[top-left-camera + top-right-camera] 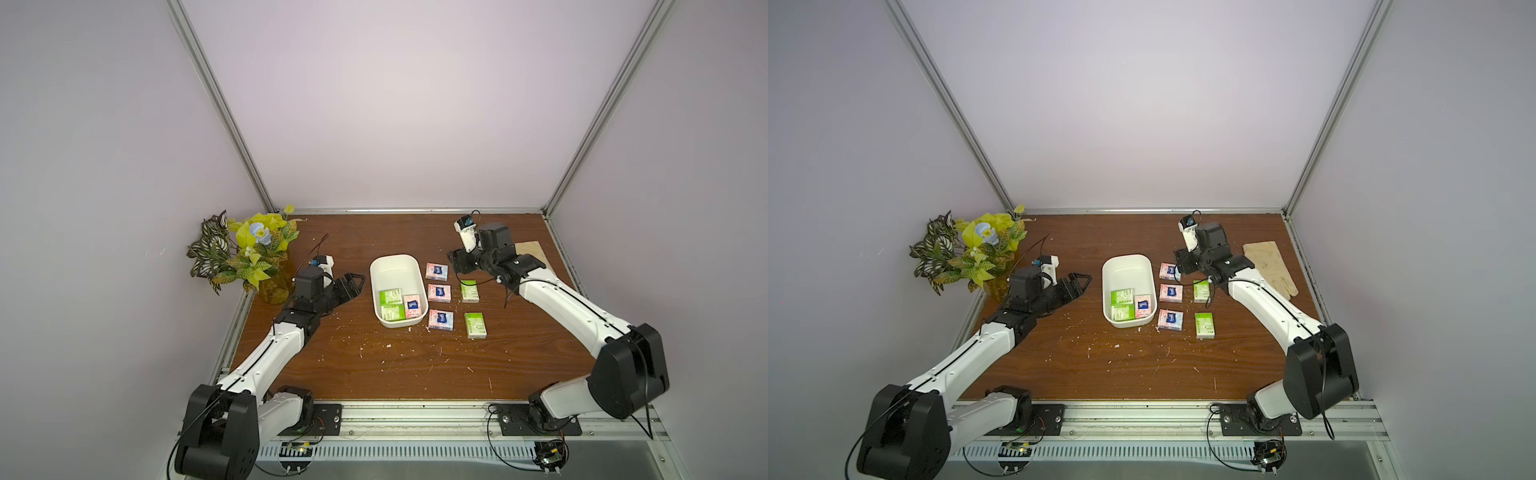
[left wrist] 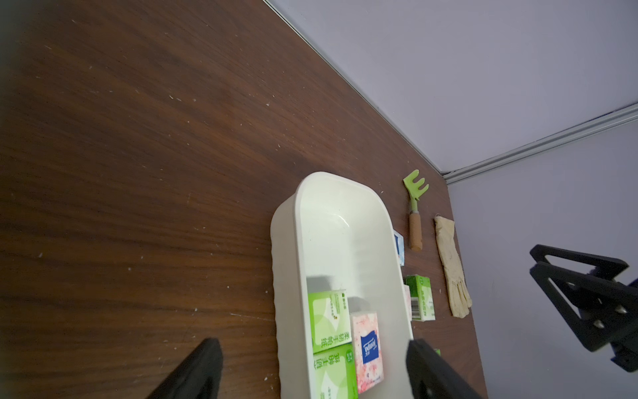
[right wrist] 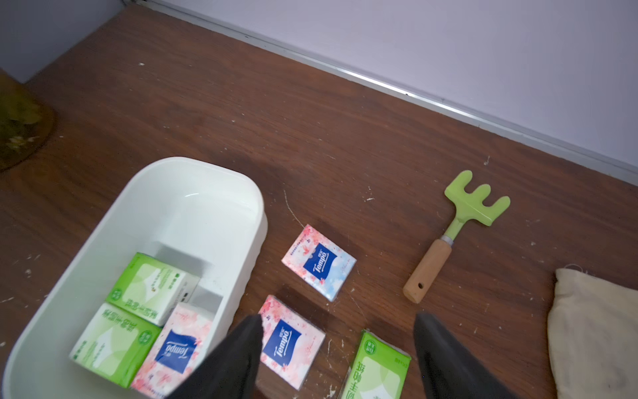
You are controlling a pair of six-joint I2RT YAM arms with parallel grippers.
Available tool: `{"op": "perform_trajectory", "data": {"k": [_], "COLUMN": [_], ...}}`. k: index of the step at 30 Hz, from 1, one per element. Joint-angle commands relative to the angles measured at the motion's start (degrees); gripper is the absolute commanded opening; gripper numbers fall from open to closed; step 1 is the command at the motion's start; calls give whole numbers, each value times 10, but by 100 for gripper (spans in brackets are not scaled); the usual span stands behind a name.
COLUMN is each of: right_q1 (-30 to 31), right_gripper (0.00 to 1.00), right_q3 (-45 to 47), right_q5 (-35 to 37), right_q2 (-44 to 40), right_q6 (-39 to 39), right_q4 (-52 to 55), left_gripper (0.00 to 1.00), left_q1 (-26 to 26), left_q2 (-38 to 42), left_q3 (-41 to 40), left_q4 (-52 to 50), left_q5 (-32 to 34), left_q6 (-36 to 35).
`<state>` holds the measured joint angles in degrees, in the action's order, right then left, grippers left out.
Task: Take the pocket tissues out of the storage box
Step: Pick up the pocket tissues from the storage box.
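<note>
Both top views show three pocket tissues (image 1: pixel 392 305) in the storage box (image 1: pixel 395 270) at its 6 o'clock end, five more at its 3 o'clock. The left hand (image 1: pixel 353 284) at 9 o'clock and right hand (image 3: pixel 337 317) at 2 hang spread, empty.

We read "Tempo" in white on the blue label of a pink packet (image 3: pixel 319 262) beside the storage box (image 3: pixel 207 179), likewise on a second pink packet (image 3: pixel 290 340) there, likewise on a third pink packet (image 3: pixel 174 349) inside it, Chinese print on green packets (image 3: pixel 152 288) inside, unreadable to us

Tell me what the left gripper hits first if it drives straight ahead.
Probably the long wall of the storage box; the open left gripper points at it, but its height is unclear.
</note>
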<state>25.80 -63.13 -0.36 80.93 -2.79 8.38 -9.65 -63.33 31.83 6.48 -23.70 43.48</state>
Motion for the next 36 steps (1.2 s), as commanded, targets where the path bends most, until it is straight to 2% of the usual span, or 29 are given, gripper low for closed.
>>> {"op": "perform_trajectory", "data": {"k": [1, 2, 5, 10, 13, 17, 24, 30, 36], "right_q1": [2, 1, 1, 1, 10, 35, 108, 154, 175], "right_gripper": [92, 98, 99, 99, 99, 99, 93, 85, 81], "right_q3": [66, 82, 95, 1, -39, -79, -177, -255, -298], "right_q5": [-59, -64, -108, -210, -234, -232, -195, -182, -182], "right_q2": [-45, -54, -66, -3, 32, 74, 181, 266, 323], "right_q6": [-87, -92, -121, -180, -214, -281, -391, -434, -446], "right_q4": [-164, -188, -214, -95, -46, 11, 129, 185, 201], "left_gripper": [81, 80, 80, 79, 76, 70, 52, 40, 31], "left_q1": [8, 8, 8, 8, 8, 8, 8, 8, 7], "left_q2": [8, 7, 4, -5, -25, -72, -203, -285, -327], "left_q3": [-8, -6, -2, -1, 6, 30, 116, 159, 188], "left_q4": [-3, -5, -8, 1, 12, 31, 17, 21, 12], "left_q5": [-1, -2, -4, -12, -37, -77, -127, -141, -154], "left_q6": [-8, -7, -7, 3, 8, 13, -23, -30, -42]}}
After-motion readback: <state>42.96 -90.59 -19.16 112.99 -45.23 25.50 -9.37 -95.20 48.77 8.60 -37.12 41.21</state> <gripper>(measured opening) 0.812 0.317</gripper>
